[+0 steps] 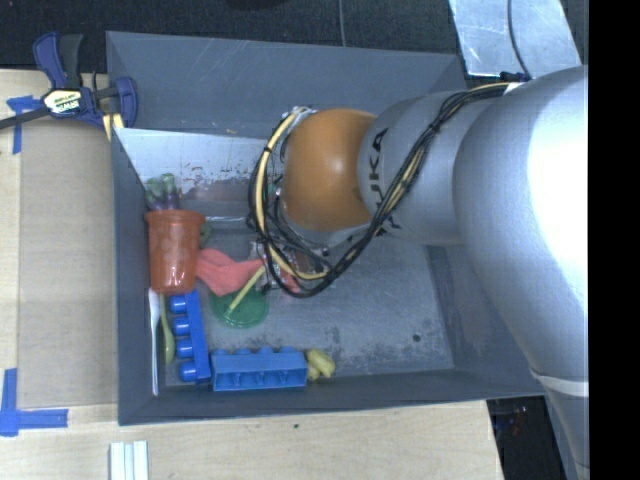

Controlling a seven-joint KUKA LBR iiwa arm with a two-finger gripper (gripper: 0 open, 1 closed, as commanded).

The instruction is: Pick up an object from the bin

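We judge our gripper (266, 272) hangs centre-left over the pink toy (220, 268) and green disc (244, 313) to grasp one; whether it is open or closed we cannot tell.

grey bin (400, 348) | orange cup (174, 248) | pink scrap (220, 268) | green disc (246, 313) | left blue brick (187, 340) | front blue brick (258, 371) | yellow bit (320, 365)
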